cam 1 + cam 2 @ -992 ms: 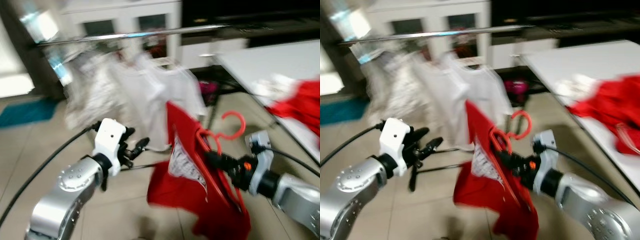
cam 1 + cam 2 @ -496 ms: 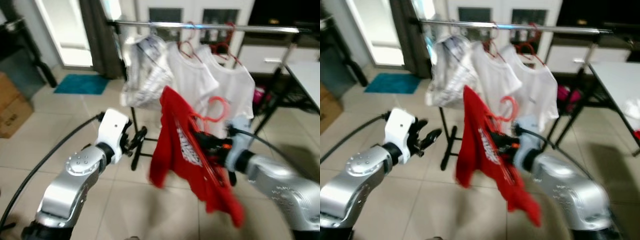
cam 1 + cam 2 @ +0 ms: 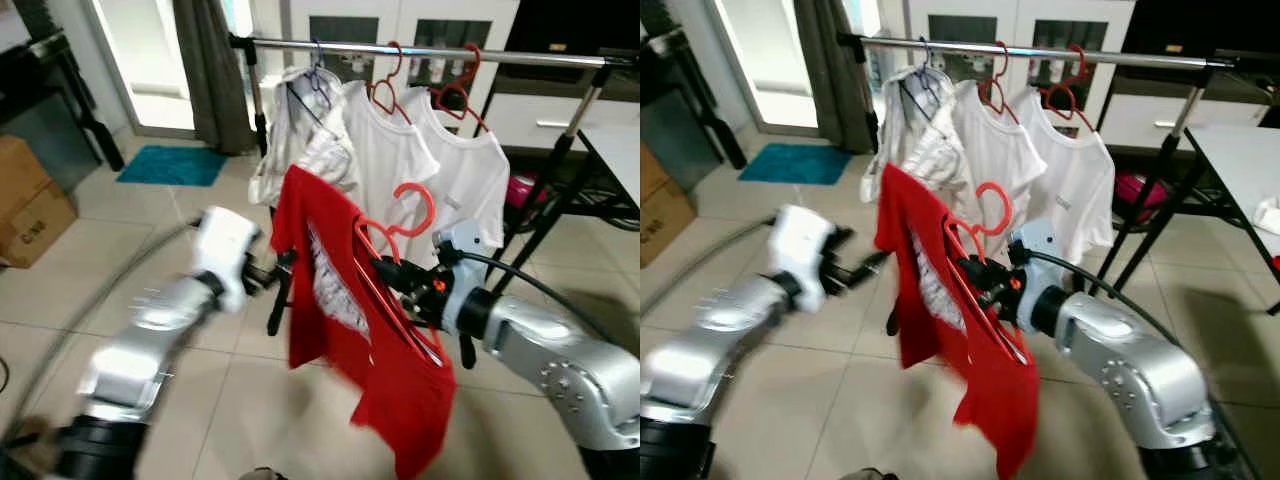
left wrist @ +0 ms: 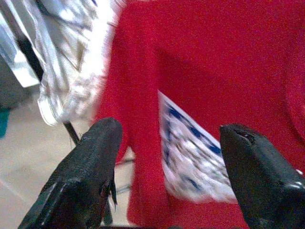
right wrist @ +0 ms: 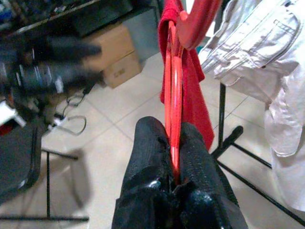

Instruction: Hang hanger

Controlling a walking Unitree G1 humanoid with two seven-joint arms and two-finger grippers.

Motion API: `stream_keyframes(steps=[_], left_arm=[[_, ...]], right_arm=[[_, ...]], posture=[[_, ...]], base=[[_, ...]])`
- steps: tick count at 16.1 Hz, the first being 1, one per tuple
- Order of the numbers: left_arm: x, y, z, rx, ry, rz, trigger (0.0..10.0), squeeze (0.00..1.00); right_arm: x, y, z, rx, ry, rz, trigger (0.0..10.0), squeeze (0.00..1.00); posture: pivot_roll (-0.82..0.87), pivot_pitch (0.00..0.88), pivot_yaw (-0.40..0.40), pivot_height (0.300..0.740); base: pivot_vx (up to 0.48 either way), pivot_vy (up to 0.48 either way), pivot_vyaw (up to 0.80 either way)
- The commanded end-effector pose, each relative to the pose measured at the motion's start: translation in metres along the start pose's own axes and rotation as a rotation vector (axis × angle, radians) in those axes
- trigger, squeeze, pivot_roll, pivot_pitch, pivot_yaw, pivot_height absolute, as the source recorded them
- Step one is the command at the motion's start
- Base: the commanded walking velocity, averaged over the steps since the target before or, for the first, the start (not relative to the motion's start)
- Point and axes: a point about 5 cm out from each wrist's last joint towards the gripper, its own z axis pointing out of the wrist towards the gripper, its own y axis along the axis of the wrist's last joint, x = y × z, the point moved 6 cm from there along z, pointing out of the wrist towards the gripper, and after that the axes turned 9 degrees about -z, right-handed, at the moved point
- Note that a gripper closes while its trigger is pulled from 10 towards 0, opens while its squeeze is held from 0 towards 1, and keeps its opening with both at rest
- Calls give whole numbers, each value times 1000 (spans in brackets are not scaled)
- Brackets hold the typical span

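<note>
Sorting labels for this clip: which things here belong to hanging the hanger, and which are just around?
Part of the job:
red hanger carrying the red shirt
right gripper, shut on the hanger
left gripper, open, beside the shirt
clothes rail

Just around:
white shirts already hung
cardboard box
blue mat

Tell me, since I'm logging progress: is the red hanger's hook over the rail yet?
No, the red hanger sits clamped in the right pincer, well below the rail.
</note>
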Motion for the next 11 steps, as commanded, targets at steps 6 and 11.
stream_keyframes(steps=[6, 11], left_arm=[[65, 36, -54, 24, -109, 132, 10000, 1000], [77, 29, -61, 108, -255, 115, 10000, 0]], right_arm=[[2, 27, -13, -45, 197, -191, 10000, 0], [17, 50, -26, -123, 380, -282, 10000, 0]], posture=[[-64, 38, 33, 740], [-64, 39, 35, 740]], base=[[0, 0, 0], [0, 0, 0]])
